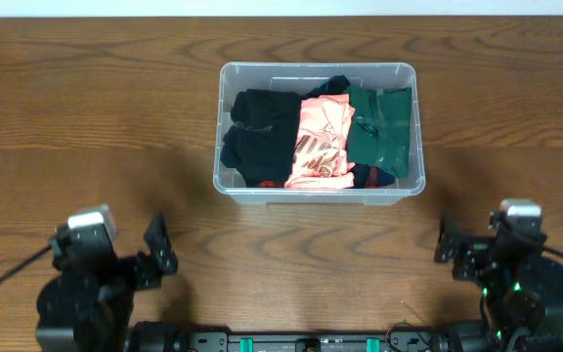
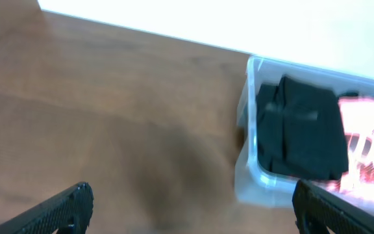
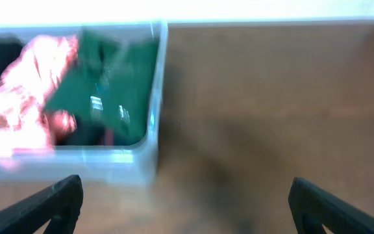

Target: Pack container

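The clear plastic container (image 1: 225, 181) stands at the middle of the wooden table. It holds folded clothes side by side: a black one (image 1: 259, 132), a pink one (image 1: 323, 142) and a dark green one (image 1: 379, 132). My left gripper (image 1: 154, 256) is open and empty at the front left, well clear of the container. My right gripper (image 1: 453, 249) is open and empty at the front right. The left wrist view shows the container's left corner (image 2: 249, 175) and the black garment (image 2: 300, 127). The right wrist view shows the container's right end (image 3: 153, 140) with the green garment (image 3: 106, 91).
The wooden table (image 1: 86, 117) lies bare to the left and right of the container. Both arm bases sit at the front edge. A pale wall runs along the table's far edge.
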{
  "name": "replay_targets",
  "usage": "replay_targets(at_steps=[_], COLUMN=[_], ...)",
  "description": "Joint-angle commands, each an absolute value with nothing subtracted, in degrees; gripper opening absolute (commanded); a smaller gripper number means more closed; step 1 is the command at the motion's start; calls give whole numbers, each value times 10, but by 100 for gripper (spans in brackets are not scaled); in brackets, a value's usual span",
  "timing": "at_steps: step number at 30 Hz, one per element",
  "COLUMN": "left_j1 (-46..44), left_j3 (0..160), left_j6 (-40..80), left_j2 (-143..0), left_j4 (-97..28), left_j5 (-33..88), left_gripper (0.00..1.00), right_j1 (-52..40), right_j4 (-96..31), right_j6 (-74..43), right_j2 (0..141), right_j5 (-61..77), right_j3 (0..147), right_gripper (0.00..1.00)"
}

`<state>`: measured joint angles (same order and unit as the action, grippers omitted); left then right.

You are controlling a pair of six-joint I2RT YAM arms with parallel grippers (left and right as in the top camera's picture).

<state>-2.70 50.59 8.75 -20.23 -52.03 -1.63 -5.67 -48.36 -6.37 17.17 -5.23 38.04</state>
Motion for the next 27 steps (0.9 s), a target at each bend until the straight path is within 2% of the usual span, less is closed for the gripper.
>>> replay_targets(at_steps=[1,5,9,17,23,27], left_j1=[-28,-28,-28,-28,-28,-28], left_j3=[505,505,505,505,505,505], left_j6=[82,82,82,82,82,82], left_j2=[-165,-159,-159,-159,-159,-159], left_j4=[-560,-623,-673,-675,-675,-675], left_j5=[-11,-11,-11,-11,-11,-11], left_gripper=[98,98,98,98,98,98], right_j1=[-61,-61,-61,-61,-61,-58], right_j4=[-538,-637,-631,-630,-620,-548], right_j6=[-79,-80,-81,-80,-71,-46], right_j2=[148,150,150,144,82,13], right_j5=[-66,-66,-66,-75,-61,-37], right_j3=[371,370,369,368,356,295], right_gripper=[99,99,99,99,99,99])
